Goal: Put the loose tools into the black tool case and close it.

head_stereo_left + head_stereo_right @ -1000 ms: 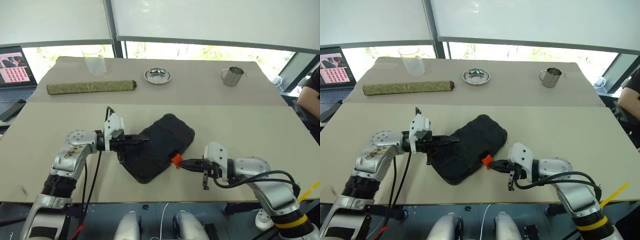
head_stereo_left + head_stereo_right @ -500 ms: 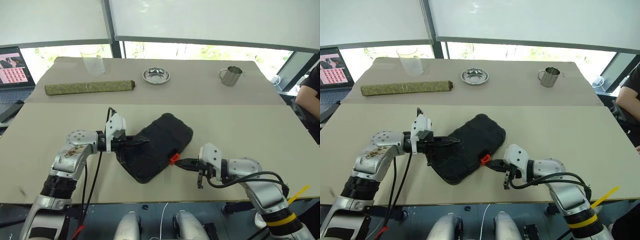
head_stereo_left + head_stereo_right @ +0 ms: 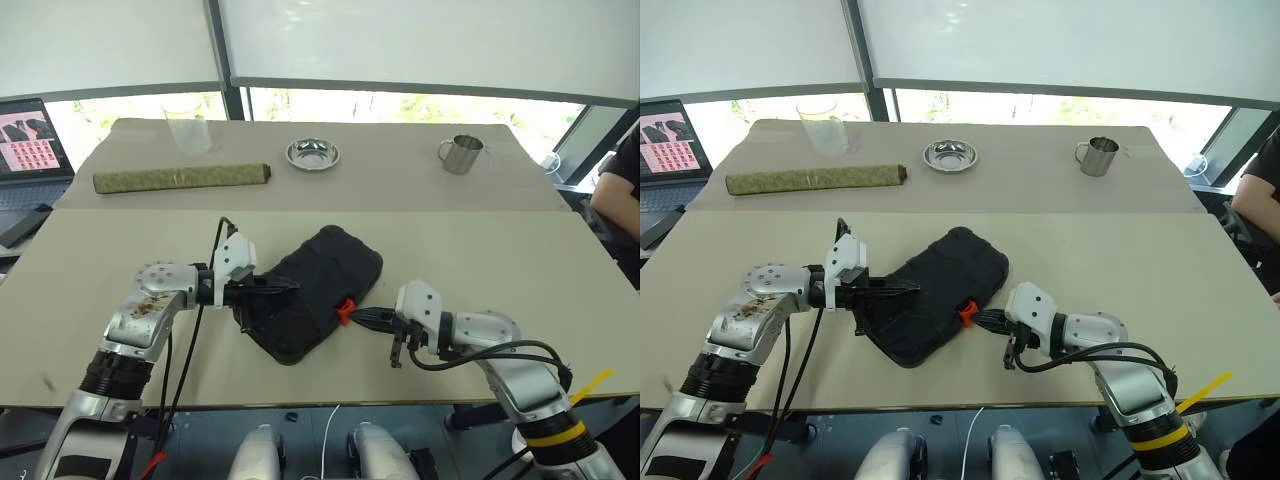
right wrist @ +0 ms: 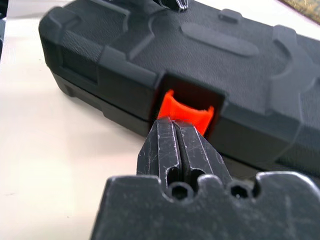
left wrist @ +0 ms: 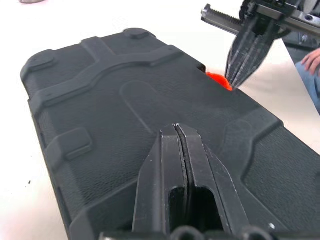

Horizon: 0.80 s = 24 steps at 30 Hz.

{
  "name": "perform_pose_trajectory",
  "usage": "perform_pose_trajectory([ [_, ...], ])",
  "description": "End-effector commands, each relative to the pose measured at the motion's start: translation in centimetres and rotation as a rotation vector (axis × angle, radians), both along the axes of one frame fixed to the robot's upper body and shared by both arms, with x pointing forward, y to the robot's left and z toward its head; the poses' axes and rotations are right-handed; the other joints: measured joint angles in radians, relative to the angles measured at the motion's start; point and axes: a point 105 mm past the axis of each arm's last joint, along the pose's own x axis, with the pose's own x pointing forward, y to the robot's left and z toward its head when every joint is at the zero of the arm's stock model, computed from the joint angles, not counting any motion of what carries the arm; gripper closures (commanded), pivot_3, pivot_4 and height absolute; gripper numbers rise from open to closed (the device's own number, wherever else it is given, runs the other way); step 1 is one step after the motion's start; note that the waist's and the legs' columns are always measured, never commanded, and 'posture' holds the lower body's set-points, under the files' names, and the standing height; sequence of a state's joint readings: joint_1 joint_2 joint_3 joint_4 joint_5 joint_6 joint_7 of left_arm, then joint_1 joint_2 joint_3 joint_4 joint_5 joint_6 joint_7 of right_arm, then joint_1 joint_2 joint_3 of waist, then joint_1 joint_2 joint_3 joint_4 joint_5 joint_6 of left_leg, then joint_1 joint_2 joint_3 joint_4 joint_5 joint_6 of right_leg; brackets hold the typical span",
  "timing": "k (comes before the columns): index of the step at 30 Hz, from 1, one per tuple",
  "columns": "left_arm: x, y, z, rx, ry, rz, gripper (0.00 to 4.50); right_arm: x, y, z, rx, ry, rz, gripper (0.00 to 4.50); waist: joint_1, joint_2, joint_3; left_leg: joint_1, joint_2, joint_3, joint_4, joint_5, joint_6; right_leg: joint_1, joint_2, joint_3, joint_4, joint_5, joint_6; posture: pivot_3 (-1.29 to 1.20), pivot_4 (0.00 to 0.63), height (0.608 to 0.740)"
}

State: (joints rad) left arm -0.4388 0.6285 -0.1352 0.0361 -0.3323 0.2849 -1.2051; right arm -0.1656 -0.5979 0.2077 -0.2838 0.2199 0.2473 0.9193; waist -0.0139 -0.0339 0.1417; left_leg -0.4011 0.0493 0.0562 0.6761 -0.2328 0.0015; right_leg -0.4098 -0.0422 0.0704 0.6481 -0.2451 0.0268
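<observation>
- While the left claw, pinched empty, steadies the shut tool case, the latch needs a square push.
- Right claw, also pinched empty, touches it.

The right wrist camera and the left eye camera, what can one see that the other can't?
Right wrist view alone: the orange latch close up in its notch, with the shut right gripper pressed against it.

Left eye view alone: a clear glass, a small steel dish, a metal mug, a laptop, and a person's sleeve.

Both: the table, the rolled green mat, the closed black tool case and the left gripper on its lid.
</observation>
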Motion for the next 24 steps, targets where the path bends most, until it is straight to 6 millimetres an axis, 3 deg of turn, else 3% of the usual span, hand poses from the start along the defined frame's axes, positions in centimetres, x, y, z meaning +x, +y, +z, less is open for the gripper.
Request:
perform_pose_trajectory([
  [1, -0.2, 0.4, -3.0, 0.063, 0.094, 0.031, 4.45, -0.3, -0.3, 0.5, -0.004, -0.002, -0.005, 4.49, 0.000, 0.000, 0.000, 0.001, 0.000, 0.000, 0.000, 0.000, 0.000, 0.001, 0.000, 0.000, 0.000, 0.000, 0.000, 0.00, 0.150, 0.740],
  [9, -0.1, 0.1, -3.3, 0.087, 0.101, 0.036, 4.45, 0.6, 0.6, 0.5, 0.019, -0.026, -0.026, 4.49, 0.000, 0.006, -0.003, 0.005, 0.000, 0.000, 0.000, 0.000, 0.000, 0.005, 0.000, 0.000, -0.001, -0.005, 0.007, 0.00, 0.150, 0.740],
  [24, -0.5, 0.0, -4.1, 0.134, 0.137, 0.040, 4.45, 1.6, 2.1, 0.0, 0.022, -0.026, -0.005, 4.49, -0.005, 0.008, -0.005, 0.010, 0.000, 0.000, -0.002, 0.000, 0.000, 0.008, 0.000, 0.001, 0.000, -0.006, 0.006, 0.00, 0.150, 0.740],
])
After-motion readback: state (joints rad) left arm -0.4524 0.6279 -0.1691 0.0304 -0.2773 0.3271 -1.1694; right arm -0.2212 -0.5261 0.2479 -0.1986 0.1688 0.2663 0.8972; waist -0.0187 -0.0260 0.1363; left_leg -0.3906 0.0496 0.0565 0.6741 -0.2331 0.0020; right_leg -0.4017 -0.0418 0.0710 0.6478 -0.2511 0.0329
